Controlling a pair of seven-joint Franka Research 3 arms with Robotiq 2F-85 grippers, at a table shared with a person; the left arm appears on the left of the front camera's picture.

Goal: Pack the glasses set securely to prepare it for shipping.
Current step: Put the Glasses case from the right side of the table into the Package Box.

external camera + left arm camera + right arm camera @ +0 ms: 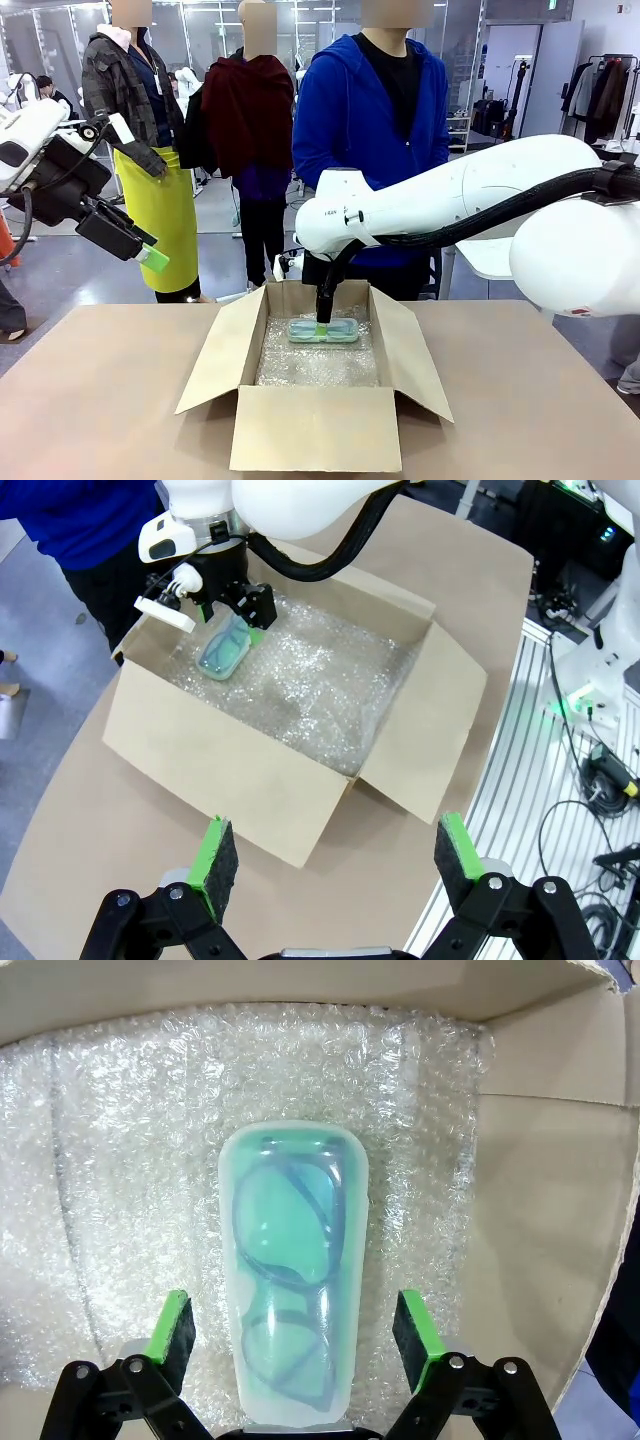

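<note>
A mint-green translucent glasses case (292, 1270), spectacles visible inside, lies flat on the bubble wrap (120, 1140) lining the open cardboard box (315, 430). In the front view the case (323, 331) rests at the box's far end. My right gripper (293, 1312) hangs just above it, open, its green pads (172, 1322) on either side of the case's near end without touching it. From the left wrist, the right gripper (235, 605) stands over the case (225, 650). My left gripper (140, 245) is raised high at the left, away from the box, open and empty (335, 865).
The box's flaps (215, 360) spread out to both sides and toward me. A person in a blue hoodie (370, 110) stands just behind the box at the far side. Bare table (100, 400) lies left and right of the box. Cables (600, 770) lie beyond the table's edge.
</note>
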